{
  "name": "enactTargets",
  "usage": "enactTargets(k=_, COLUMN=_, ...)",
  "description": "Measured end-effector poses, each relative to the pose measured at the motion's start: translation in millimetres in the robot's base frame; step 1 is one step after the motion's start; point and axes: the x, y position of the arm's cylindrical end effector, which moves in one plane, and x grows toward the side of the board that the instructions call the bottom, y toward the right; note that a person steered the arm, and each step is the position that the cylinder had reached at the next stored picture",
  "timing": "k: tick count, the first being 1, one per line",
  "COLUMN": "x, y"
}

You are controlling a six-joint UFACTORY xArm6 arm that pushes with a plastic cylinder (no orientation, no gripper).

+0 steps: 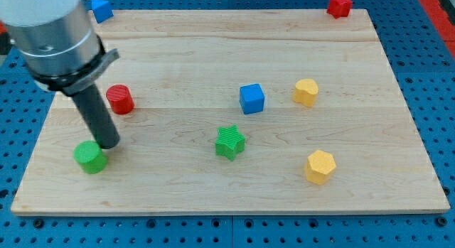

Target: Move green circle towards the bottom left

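My tip (109, 144), a gripless bare rod, touching green circle (90, 157) at its upper right.

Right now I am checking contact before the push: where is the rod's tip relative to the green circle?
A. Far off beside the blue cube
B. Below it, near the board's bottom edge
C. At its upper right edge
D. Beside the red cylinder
C: my tip sits right against the upper right edge of the green circle, well placed to push it toward the bottom left.
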Motion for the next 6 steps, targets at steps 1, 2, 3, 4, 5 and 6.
enactTargets(k=1, x=9.7, y=-17.3)
enactTargets(k=2, x=26.4, y=11.2)
enactTargets(k=3, x=34.1, y=30.9)
enactTargets(k=4, x=46.9, y=26.0)
enactTargets(k=5, x=55.0, y=13.8)
enactTargets(k=6, x=57.5, y=19.3)
